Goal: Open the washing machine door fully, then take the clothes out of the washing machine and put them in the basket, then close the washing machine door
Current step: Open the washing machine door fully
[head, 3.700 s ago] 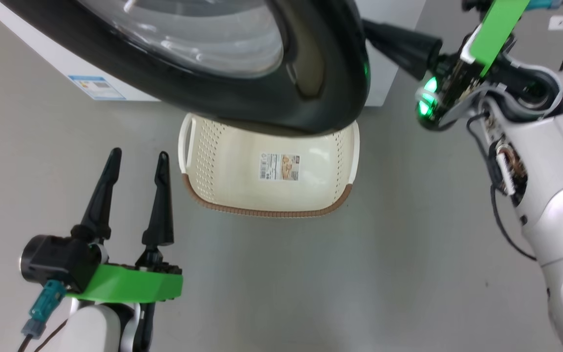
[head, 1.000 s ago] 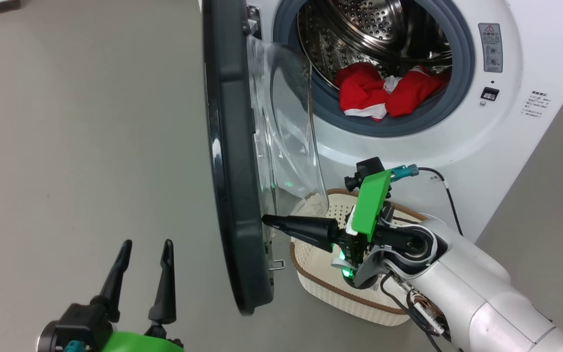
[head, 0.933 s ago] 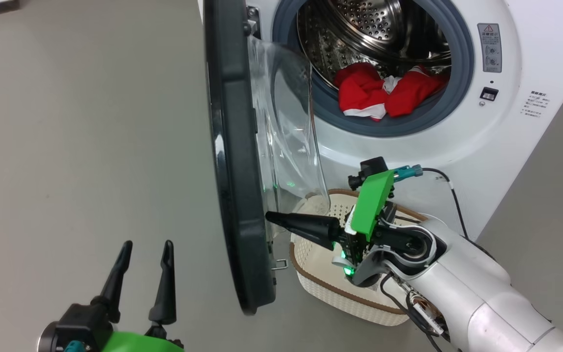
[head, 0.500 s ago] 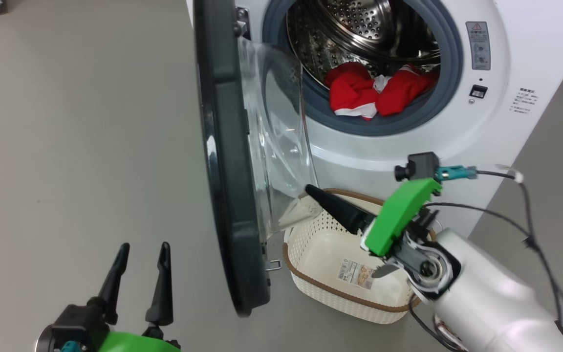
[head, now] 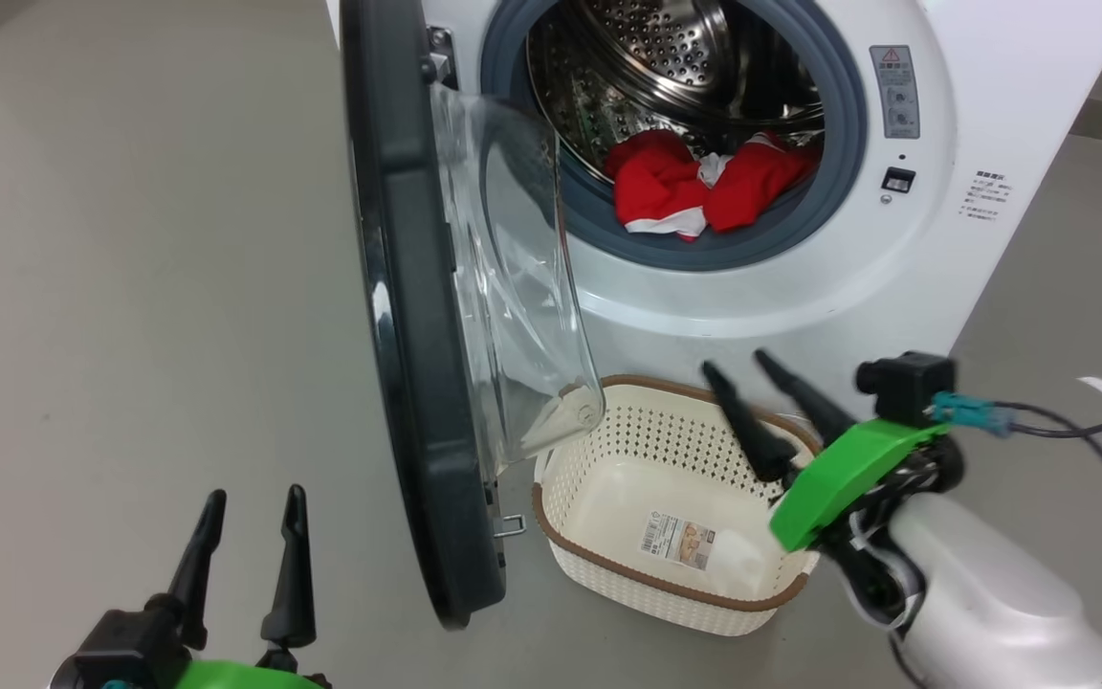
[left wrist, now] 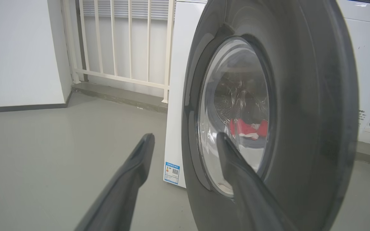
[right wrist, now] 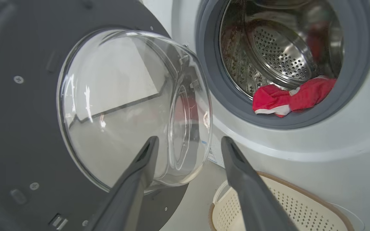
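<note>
Door: we find the washing machine door (head: 407, 383) swung out and edge-on in the head view, its glass bowl (head: 513, 287) bulging toward the washing machine (head: 924, 220). Load: the clothes (head: 694, 187), red with white trim, lie bunched at the lower front of the steel drum (head: 666, 57), resting against the grey gasket (head: 838, 124). The basket (head: 608, 445) sits on the floor (head: 130, 239) just in front of the machine, below the opening and just beside the door's lower edge; a sticker (head: 677, 539) shows on its bottom. The right gripper (head: 735, 361) hangs over the basket's far right rim, fingers spread wide and pointing up at the machine's white front, with nothing between them. The clothes lie well above and beyond those fingertips, apart from them. Through the right wrist view we see the glass bowl behind one finger, the clothes up past the other fingertip in the drum mouth, and the basket's rim under that same finger. The left gripper (head: 255, 493) sits low over bare floor on the door's outer side, apart from the door, fingers likewise spread wide and holding nothing. In its wrist view the door's outer face stands ahead, and the clothes show as a red patch through the window, just beside one fingertip in that picture.
</note>
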Motion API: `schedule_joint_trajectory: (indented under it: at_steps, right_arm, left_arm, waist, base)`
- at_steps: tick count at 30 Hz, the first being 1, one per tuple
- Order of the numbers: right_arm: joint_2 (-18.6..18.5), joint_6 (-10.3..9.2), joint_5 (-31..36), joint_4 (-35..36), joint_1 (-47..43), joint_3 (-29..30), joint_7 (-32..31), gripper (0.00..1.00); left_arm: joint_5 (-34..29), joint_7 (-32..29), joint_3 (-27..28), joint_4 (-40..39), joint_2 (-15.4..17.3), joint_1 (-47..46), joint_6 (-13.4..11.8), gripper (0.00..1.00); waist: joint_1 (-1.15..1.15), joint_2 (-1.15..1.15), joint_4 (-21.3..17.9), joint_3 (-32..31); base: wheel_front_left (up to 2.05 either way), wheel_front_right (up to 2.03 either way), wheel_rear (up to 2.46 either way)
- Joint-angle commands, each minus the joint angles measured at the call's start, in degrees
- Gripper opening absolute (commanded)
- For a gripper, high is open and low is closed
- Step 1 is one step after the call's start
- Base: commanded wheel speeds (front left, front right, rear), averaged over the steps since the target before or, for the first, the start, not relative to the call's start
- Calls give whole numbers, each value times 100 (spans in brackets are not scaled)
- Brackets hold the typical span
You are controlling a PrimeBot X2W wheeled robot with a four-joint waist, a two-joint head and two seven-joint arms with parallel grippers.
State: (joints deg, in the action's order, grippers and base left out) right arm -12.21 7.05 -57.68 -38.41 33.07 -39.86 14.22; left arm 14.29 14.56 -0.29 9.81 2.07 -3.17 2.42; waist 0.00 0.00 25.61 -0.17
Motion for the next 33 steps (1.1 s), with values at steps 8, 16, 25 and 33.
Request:
schedule_joint_trajectory:
  at_steps: [8, 16, 25, 33]
  right_arm:
    - [456, 44, 2899, 814, -1026, 2421, 76, 100]
    - [849, 44, 4277, 1629, -1867, 3414, 77, 100]
    - [930, 44, 4384, 1844, -2337, 3606, 77, 100]
    - [932, 44, 4263, 1829, -2361, 3555, 77, 100]
  left_arm:
    - [-62, 44, 187, -242, 81, -48, 23, 100]
    - [-62, 44, 124, -247, 81, -44, 0, 100]
    - [-139, 44, 119, -241, 81, 28, -8, 100]
    - [-191, 44, 134, -204, 81, 47, 16, 100]
  waist:
    - [0, 0, -64, 7]
    - [0, 0, -30, -36]
    - [0, 0, -103, -81]
    - [0, 0, -155, -125]
  base:
    - [0, 0, 0]
    - [0, 0, 0]
    - [0, 0, 0]
    - [0, 0, 0]
